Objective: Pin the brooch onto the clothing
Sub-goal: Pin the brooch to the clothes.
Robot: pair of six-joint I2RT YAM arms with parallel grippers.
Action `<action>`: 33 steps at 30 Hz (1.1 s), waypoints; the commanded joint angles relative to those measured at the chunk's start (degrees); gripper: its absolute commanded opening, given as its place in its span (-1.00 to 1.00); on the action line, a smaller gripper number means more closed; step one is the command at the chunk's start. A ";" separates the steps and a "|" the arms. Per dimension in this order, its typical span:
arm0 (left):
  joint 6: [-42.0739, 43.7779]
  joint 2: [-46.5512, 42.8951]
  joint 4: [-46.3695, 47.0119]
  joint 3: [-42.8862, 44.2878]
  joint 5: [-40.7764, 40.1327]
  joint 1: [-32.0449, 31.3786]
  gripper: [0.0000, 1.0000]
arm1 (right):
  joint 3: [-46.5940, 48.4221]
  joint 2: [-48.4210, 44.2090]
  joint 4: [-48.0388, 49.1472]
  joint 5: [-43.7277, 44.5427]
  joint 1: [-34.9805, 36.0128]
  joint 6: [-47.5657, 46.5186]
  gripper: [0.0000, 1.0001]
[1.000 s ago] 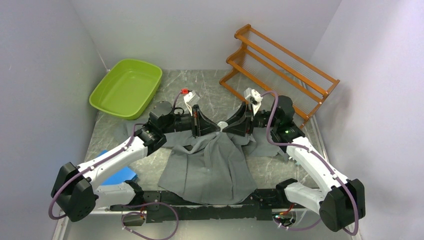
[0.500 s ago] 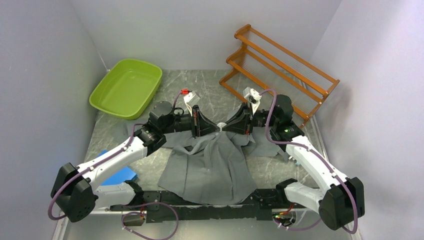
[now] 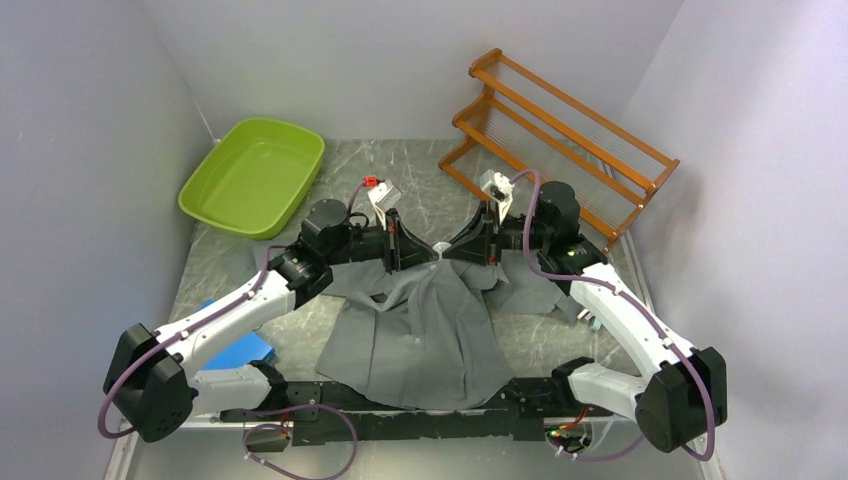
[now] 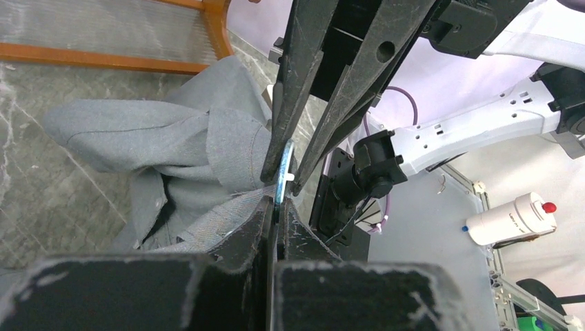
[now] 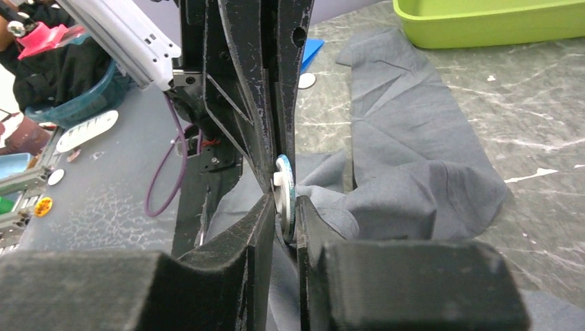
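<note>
The dark-grey shirt (image 3: pixel 420 330) lies spread on the table, its upper part lifted and bunched between my two grippers. The brooch (image 3: pixel 440 249) is a small round pale disc held above the table at the shirt's top. My left gripper (image 3: pixel 432 255) and right gripper (image 3: pixel 449 252) meet tip to tip on it. In the left wrist view the left gripper (image 4: pixel 278 207) is shut on the lower edge of the brooch (image 4: pixel 283 169), with shirt fabric (image 4: pixel 172 138) against it. In the right wrist view the right gripper (image 5: pixel 284 215) is slightly open around the brooch (image 5: pixel 284 186), with the shirt (image 5: pixel 414 158) beside it.
A green plastic tub (image 3: pixel 255 175) stands at the back left. A wooden rack (image 3: pixel 560 140) leans at the back right. A blue flat object (image 3: pixel 240 350) lies left of the shirt. Grey walls close in both sides.
Both grippers still meet tip to tip at the shirt's top. The right wrist has shifted a little left and back. The shirt's top is at about the same height.
</note>
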 commanded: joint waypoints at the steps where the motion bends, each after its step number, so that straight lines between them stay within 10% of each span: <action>1: -0.60 0.13 3.24 4.26 1.09 -0.73 -0.95 | 1.51 0.01 0.25 1.81 0.69 -3.13 -0.59; 20: 1.03 -0.06 -0.15 6.15 -0.65 -2.49 -0.95 | 6.39 1.97 -11.00 15.29 3.49 -6.47 -0.95; 33: -0.30 -2.05 2.77 1.09 -5.13 -3.45 -0.95 | -1.48 -2.36 4.47 17.09 3.41 3.97 -1.00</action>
